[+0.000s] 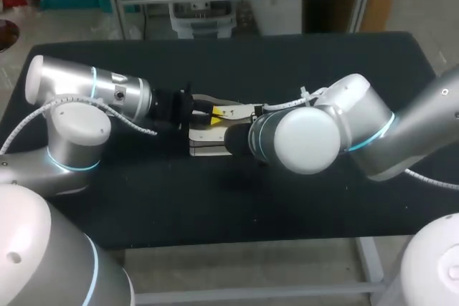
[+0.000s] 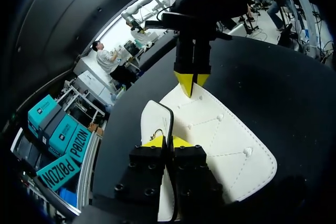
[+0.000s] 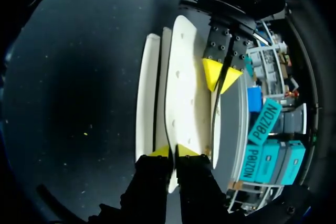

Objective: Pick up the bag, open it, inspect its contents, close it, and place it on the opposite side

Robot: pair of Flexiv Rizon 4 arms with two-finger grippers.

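A white bag (image 1: 206, 141) with stitched panels lies near the middle of the black table, between my two grippers. My left gripper (image 1: 213, 111) is shut on the bag's near edge, where a thin black strap (image 2: 170, 116) runs in between its fingers (image 2: 168, 141). From the opposite end, my right gripper (image 1: 238, 113) is shut on the rim of a white flap (image 3: 181, 77). In the right wrist view its tips (image 3: 172, 150) pinch that rim, with the left gripper (image 3: 220, 77) facing it beyond the bag. In the left wrist view the right gripper (image 2: 191, 83) points down onto the bag's (image 2: 220, 135) far end.
The black table (image 1: 143, 206) stretches bare around the bag on all sides. My right arm's thick white-capped wrist (image 1: 308, 141) hangs just in front of the bag and hides part of it in the head view.
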